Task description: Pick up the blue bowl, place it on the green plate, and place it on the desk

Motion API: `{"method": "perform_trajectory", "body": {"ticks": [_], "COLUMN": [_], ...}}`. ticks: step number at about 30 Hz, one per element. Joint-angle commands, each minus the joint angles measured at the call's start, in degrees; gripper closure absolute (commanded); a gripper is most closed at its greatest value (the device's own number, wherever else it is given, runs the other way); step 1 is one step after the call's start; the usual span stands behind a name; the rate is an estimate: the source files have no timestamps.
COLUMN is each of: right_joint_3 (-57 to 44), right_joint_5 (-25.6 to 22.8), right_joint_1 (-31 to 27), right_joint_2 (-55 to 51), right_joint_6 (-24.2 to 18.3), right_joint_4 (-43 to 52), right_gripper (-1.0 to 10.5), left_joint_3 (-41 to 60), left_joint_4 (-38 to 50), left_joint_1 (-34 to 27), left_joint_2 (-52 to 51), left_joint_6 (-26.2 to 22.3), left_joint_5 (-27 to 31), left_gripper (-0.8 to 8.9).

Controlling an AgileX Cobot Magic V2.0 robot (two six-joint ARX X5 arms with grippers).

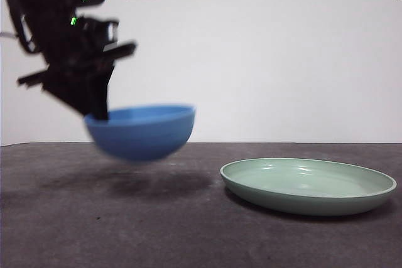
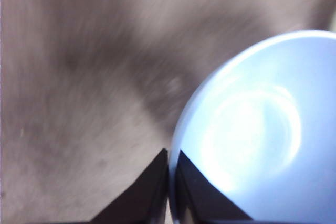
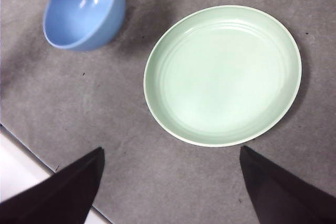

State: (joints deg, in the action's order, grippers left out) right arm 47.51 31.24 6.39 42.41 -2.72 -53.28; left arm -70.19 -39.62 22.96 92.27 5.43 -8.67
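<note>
Blue bowl (image 1: 142, 132) hangs clear of the counter (image 1: 125, 230), its shadow on the grey surface beneath; the left gripper (image 2: 169, 157) has its fingers clamped on the bowl's rim, one inside, one outside; the green plate (image 1: 308, 186) lies empty on the counter beside it, apart; the right gripper (image 3: 170, 153) hovers to the right of the plate, fingers spread wide.
</note>
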Motion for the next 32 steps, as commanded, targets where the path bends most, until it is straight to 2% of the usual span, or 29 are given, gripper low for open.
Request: {"method": "perform_trajectory", "body": {"ticks": [1,9,14,26,32], "right_joint_3": [0.9,0.9,0.9,0.9,0.9], "right_joint_5": [-0.2,-0.2,-0.2,-0.2,-0.2], "right_joint_1": [0.2,0.2,0.2,0.2,0.2], "right_joint_2": [0.2,0.2,0.2,0.2,0.2], "right_joint_6": [0.4,0.6,0.6,0.8,0.8], "right_joint_4": [0.6,0.6,0.5,0.5,0.6], "right_gripper": [5.3,5.3,5.3,5.3,5.3], "left_joint_3": [-4.3,-10.3,-15.0,-26.4,-28.6], "left_joint_4": [-0.2,2.1,2.0,1.4,1.5], "left_joint_1": [2.3,10.1,13.5,18.5,19.5], "left_joint_2": [-0.2,0.8,6.0,22.6,27.7], "left_joint_6": [1.6,2.9,3.0,3.0,3.0], "left_joint_5": [0.0,0.0,0.1,0.1,0.1], "left_gripper": [8.04,8.04,8.04,8.04,8.04]}}
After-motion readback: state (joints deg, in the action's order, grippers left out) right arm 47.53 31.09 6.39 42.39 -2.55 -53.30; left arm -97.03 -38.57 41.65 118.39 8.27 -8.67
